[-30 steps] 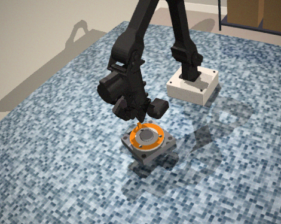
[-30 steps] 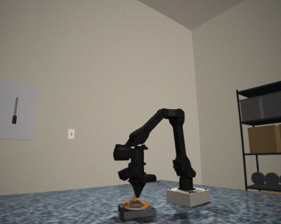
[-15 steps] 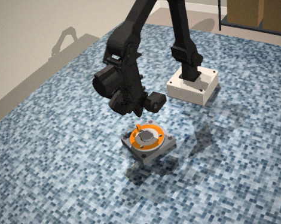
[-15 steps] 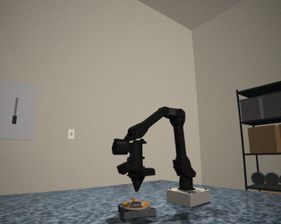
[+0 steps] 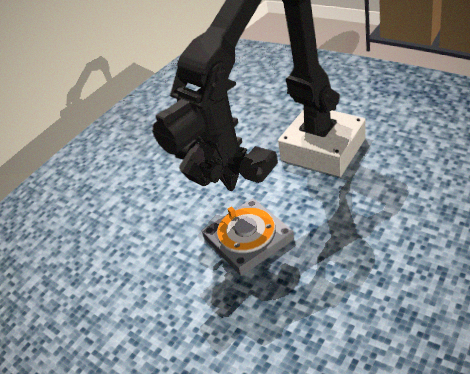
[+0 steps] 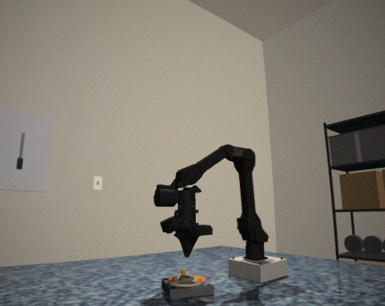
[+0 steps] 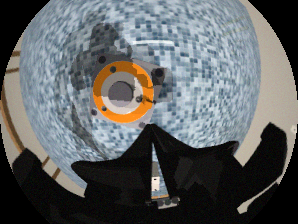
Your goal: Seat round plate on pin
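Observation:
The round plate (image 5: pixel 250 244) (image 7: pixel 101 80), an orange ring with a pale inner disc, sits around the grey post (image 5: pixel 245 226) (image 7: pixel 120 94) on the square grey base (image 5: pixel 284 238) (image 6: pixel 191 291). Its orange tab (image 5: pixel 231 212) (image 6: pixel 183 272) stands up at the rim, on the left far side in the top view. The plate looks close to level; a slight tilt cannot be ruled out. The hole beside the tab (image 7: pixel 139 99) looks dark in the wrist view; whether the pin is in it I cannot tell. My gripper (image 5: pixel 230 188) (image 6: pixel 187 256) (image 7: pixel 150 127) is shut and empty, above the tab side, not touching the plate.
The arm's white mounting block (image 5: pixel 311 150) (image 6: pixel 256 270) stands behind and to the right of the base. Dark holes mark the corners of the grey base. A shelf (image 6: pixel 369 165) with boxes is far back at the right.

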You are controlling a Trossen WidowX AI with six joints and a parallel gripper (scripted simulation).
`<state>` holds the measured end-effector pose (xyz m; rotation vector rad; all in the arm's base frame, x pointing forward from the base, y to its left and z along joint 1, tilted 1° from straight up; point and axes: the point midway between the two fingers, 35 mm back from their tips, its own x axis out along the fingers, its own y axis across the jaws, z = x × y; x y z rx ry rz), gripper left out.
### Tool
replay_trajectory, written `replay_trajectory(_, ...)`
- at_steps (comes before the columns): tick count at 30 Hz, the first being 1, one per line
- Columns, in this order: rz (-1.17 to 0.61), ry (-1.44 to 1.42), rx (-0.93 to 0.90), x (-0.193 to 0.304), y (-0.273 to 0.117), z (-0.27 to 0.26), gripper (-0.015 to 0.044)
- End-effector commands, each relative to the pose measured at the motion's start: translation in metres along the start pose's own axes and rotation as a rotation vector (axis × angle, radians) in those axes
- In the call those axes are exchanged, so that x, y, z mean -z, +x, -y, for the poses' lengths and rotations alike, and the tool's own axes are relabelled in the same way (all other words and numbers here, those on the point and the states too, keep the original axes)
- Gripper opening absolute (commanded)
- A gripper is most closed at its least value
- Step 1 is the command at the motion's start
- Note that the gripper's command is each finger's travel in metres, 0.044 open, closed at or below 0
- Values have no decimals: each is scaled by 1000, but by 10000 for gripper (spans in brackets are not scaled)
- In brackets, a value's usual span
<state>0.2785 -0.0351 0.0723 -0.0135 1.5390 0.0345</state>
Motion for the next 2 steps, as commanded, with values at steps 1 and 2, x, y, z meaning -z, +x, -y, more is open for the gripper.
replay_trajectory(1,0,0,0,0,0,0,0)
replay_trajectory(2,0,0,0,0,0,0,0)
